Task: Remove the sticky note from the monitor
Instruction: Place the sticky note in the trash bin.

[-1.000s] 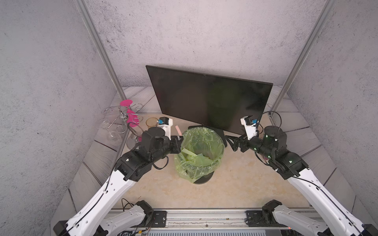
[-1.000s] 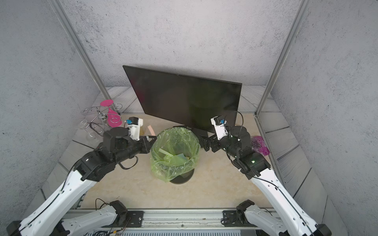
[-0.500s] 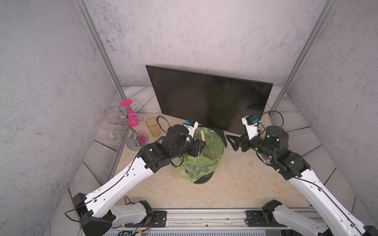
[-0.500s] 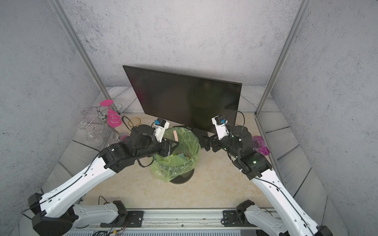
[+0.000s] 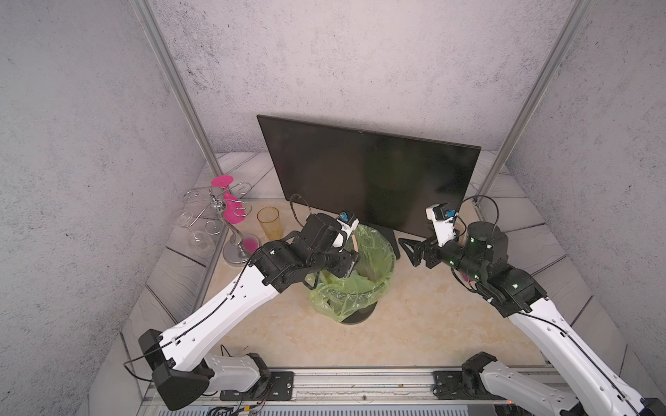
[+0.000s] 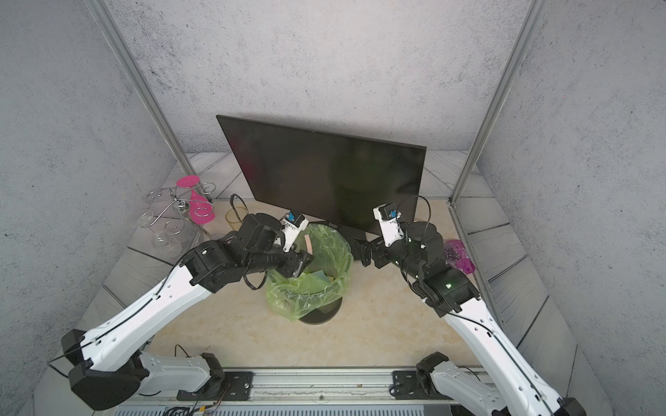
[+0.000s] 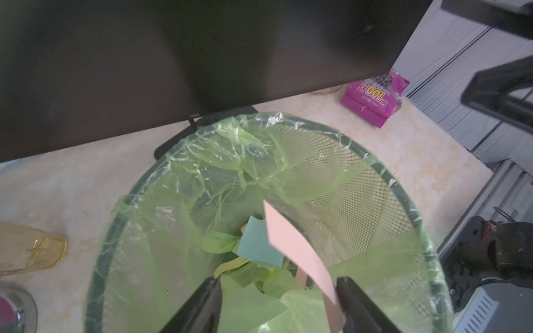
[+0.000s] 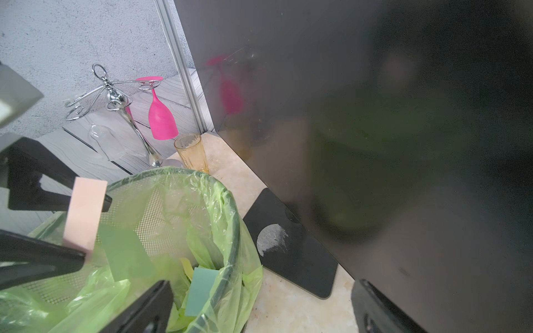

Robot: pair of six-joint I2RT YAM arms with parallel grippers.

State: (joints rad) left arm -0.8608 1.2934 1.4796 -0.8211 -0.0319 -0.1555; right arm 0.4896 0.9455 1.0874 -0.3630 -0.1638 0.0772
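Observation:
The monitor [image 5: 367, 176] stands at the back, its dark screen bare in both top views. A pink sticky note [image 7: 297, 250] hangs over a mesh bin with a green liner [image 7: 403, 207]. My left gripper [image 7: 278, 284] is above the bin's mouth with its jaws wide apart. The note clings by one end to the inner side of a single finger [image 7: 354, 299]; the opposite finger is clear of it. My right gripper [image 8: 259, 291] is open and empty, high up between the bin and the monitor's flat base [image 8: 291, 245].
Several green, yellow and blue-green notes [image 7: 256, 245] lie inside the bin. A chrome glass rack with a pink glass [image 5: 230, 212] and an amber cup [image 5: 268, 223] stand at the left. A magenta packet [image 6: 457, 255] lies at the right behind my right arm.
My left arm has swung right from beside the bin to over its mouth. Its jaws have opened, and the pink note now hangs from one finger. The right arm has stayed put.

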